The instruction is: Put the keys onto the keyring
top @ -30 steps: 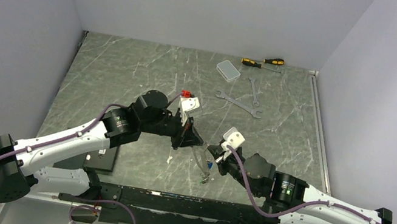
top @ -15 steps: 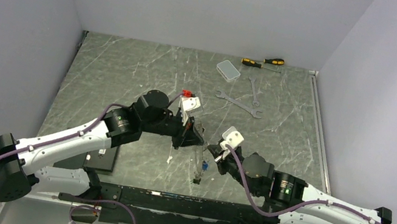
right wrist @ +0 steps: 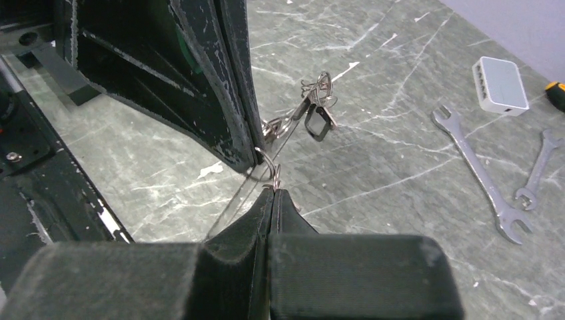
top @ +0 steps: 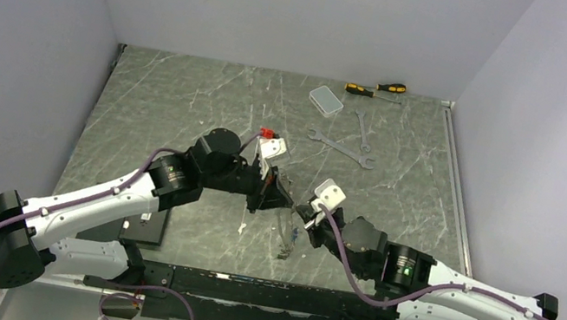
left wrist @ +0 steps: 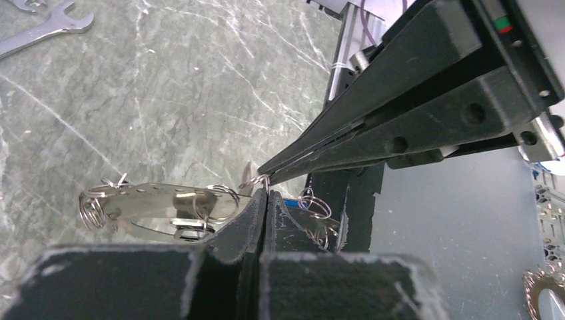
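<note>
We see the left jaws and right jaws meeting at centre, each pinched shut on thin silver wire, seemingly the keyring (right wrist: 234,203); several flat keys (left wrist: 156,208) dangle there. Two steel wrenches (top: 342,147) lie at one o'clock.

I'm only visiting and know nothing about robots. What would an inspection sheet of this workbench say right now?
Surface: grey-green marbled table, no spills seen.
Job's things: keys bunched on small rings, hanging at the gripper tips; keyring a thin wire loop trailing below them.
Clutter: two wrenches, two screwdrivers and a pale box at the far side; black slab near the left base.
Grippers: left gripper and right gripper both shut, tips nearly meeting, each pinching a small wire ring.
Cables: purple cables along both arms, looping past the bases.
Surroundings: plain grey walls on three sides.
</note>
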Controlling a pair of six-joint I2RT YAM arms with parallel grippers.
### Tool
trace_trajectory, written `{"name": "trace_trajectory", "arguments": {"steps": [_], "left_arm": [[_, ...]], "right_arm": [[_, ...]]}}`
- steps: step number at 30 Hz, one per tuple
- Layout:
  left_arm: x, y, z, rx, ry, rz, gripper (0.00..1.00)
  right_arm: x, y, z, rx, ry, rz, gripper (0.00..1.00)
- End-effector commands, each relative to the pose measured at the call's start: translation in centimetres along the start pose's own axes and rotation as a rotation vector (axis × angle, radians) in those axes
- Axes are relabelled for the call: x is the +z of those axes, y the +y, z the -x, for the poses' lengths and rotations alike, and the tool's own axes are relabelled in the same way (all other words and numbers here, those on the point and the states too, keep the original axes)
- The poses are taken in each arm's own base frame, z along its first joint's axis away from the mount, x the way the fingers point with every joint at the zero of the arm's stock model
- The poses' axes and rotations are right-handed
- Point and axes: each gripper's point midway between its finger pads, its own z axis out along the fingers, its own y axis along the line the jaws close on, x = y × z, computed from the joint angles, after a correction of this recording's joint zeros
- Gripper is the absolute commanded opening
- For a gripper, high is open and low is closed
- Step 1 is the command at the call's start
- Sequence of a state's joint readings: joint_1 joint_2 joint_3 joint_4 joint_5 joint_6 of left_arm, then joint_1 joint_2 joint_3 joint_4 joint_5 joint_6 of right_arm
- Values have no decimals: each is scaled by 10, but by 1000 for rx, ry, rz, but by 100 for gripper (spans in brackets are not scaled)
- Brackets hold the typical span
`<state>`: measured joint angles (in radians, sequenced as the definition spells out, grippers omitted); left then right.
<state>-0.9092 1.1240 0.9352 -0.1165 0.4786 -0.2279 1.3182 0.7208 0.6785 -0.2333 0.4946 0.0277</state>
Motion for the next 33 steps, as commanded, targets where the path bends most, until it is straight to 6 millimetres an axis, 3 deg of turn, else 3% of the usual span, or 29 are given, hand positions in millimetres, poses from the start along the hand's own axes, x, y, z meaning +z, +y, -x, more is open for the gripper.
{"name": "trace_trajectory", "arguments": {"steps": [1, 8, 14, 22, 33], "left_arm": [[0, -21, 23, 39, -83, -93, 0], [-2, -22, 23, 43, -85, -92, 0], [-9, -19, 24, 58, -83, -58, 0], [-18, -28, 27, 88, -88, -85, 0], [-35, -55, 27, 124, -88, -200, 0]], "right_arm": [[-1, 1, 35, 65, -90, -6, 0], [-1, -4, 37, 73, -88, -34, 0], [-16, -5, 43, 88, -129, 8, 0], [-56, 29, 61, 58, -285, 314, 0], [-71, 72, 65, -54, -259, 578, 0]]}}
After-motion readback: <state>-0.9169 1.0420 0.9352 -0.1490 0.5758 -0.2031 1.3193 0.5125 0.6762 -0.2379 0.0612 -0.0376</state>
